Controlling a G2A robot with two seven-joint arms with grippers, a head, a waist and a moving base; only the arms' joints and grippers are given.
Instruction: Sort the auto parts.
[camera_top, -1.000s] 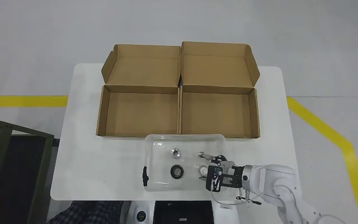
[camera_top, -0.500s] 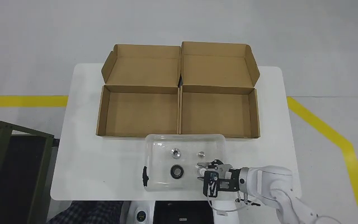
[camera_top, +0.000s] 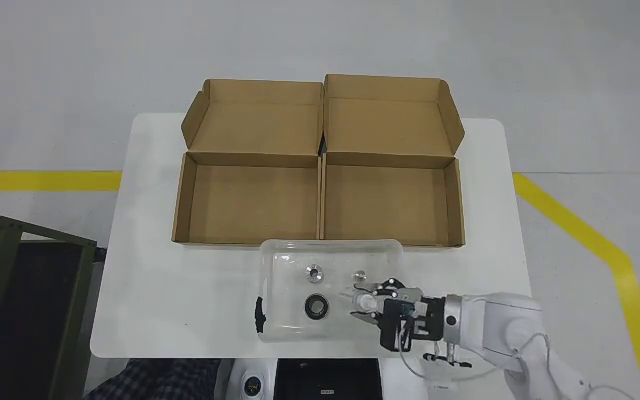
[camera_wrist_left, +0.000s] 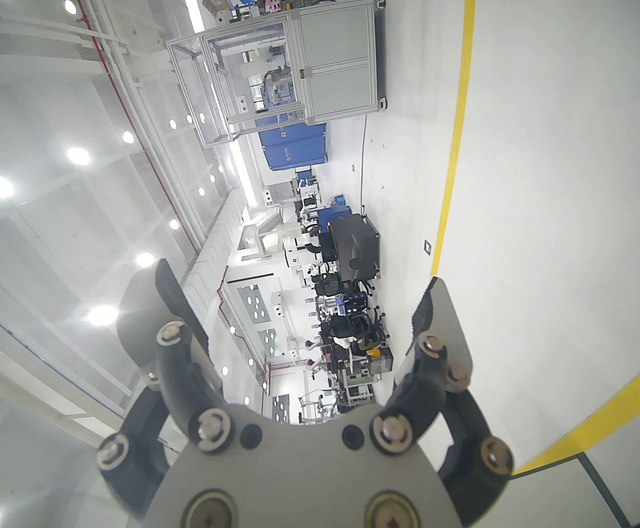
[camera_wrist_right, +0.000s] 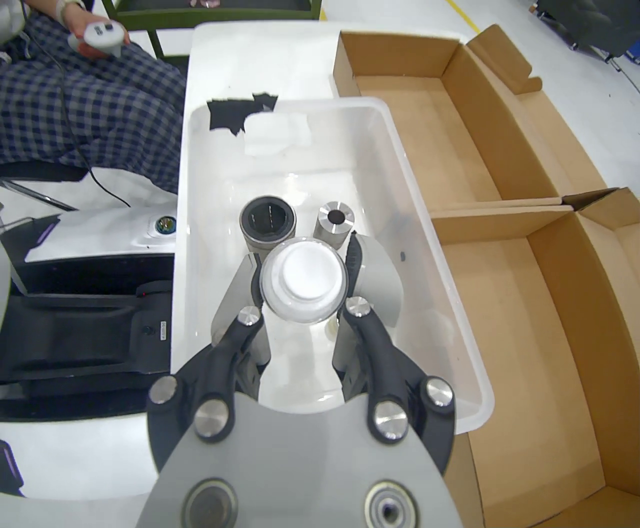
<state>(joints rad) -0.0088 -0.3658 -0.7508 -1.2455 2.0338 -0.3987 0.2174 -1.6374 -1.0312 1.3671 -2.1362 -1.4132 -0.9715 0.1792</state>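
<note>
Right end effector (camera_wrist_right: 304, 263) tight around a smooth white round part (camera_wrist_right: 305, 287) over the clear plastic bin (camera_wrist_right: 400, 145).

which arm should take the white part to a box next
Right. Its fingers clamp the white part in the clear bin beside the boxes; the left fingers are open, pointing elsewhere.

Lower centre, top view: tub (camera_top: 330, 243) walls are hemming the right gripper (camera_top: 364, 302) and its white cap (camera_wrist_right: 304, 285); a black ring (camera_top: 318, 305) and metal cylinder (camera_top: 315, 270) are standing just left; boxes (camera_top: 250, 205) above are lying open.
</note>
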